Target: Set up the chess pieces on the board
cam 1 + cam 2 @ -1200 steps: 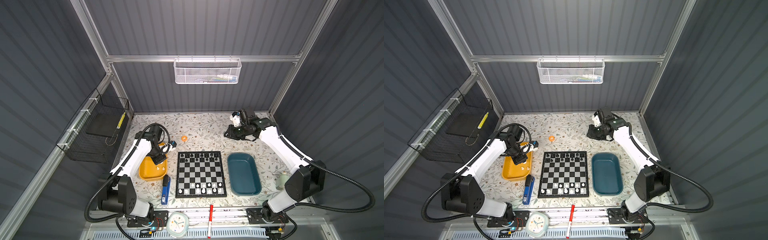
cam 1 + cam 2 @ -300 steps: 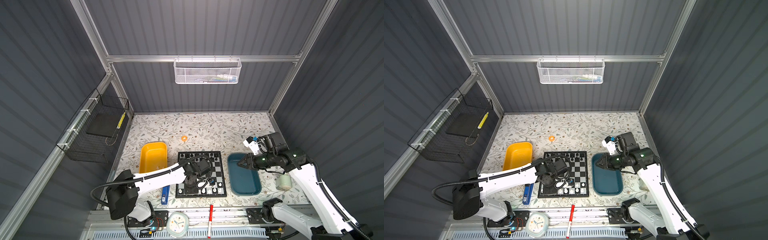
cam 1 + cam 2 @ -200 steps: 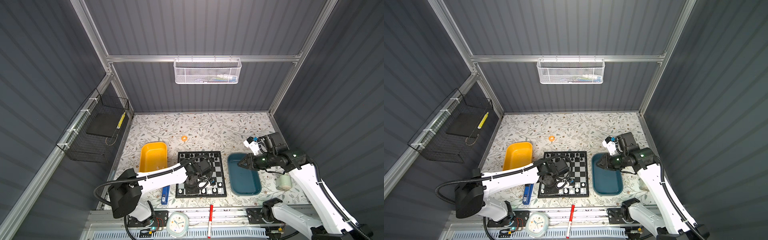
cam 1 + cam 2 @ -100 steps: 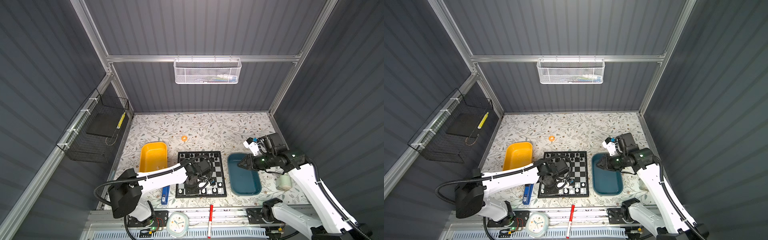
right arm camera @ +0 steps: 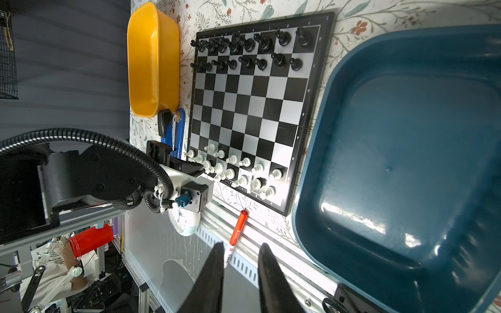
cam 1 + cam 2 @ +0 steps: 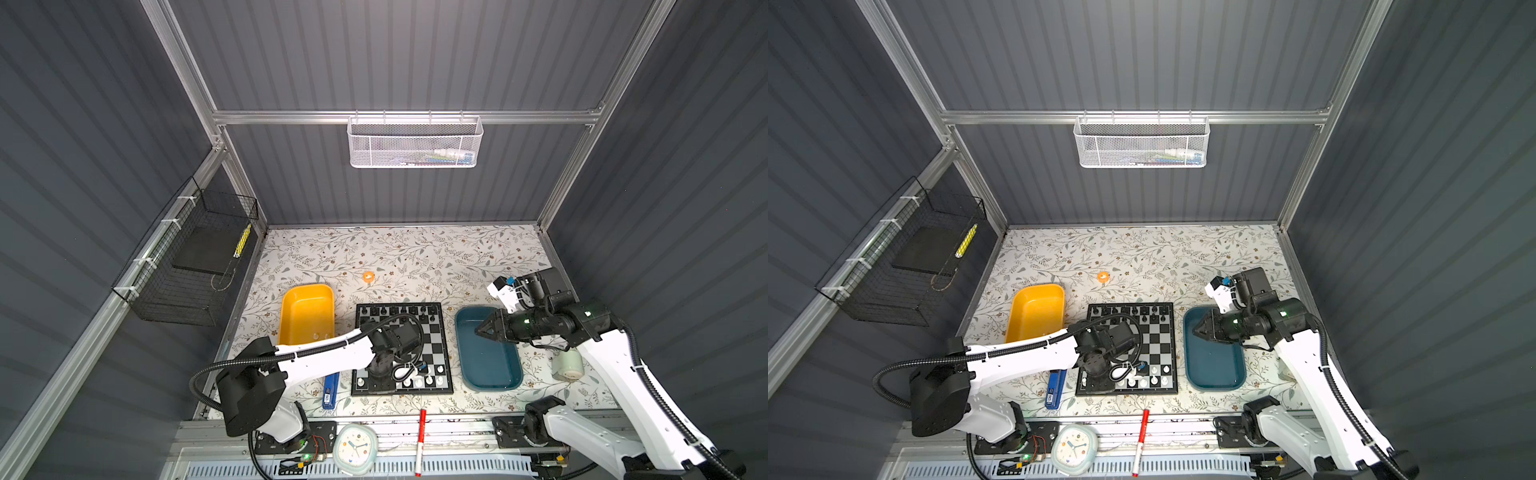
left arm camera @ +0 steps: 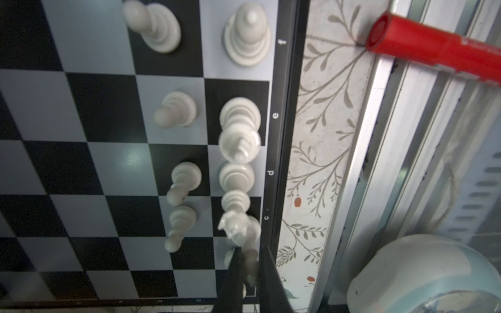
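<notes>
Clock directions are read from the board in both top views, with 12 o'clock toward the far wall.

- table (image 6: 415,257): floral cover; carries everything below.
- yellow tray (image 6: 307,307): at 9 o'clock of the board; its near end is covered by the left arm.
- blue stapler-like tool (image 6: 331,392): at 8 o'clock; its far half is hidden under the same arm.
- left gripper (image 7: 250,252): over the board's 7 o'clock corner, hidden beneath its own wrist in both top views. In the left wrist view it is closed on a white piece (image 7: 250,267) that is too blurred to tell its kind.
- board (image 6: 434,332): mid-table; its left half is masked by arm and cable.
- black chess pieces (image 5: 248,44): fill the two rows at 12 o'clock.
- white chess pieces (image 5: 230,173): stand in the two rows at 6 o'clock; those near the 7 o'clock corner are hidden.
- red marker (image 6: 421,432): at 6 o'clock, on the front rail.
- teal tray (image 6: 490,370): at 3 o'clock, just beside the board.
- right gripper (image 5: 240,248): above the teal tray's 10 o'clock corner, slightly parted and holding nothing; its arm's elbow is cut off by the frame edge.
</notes>
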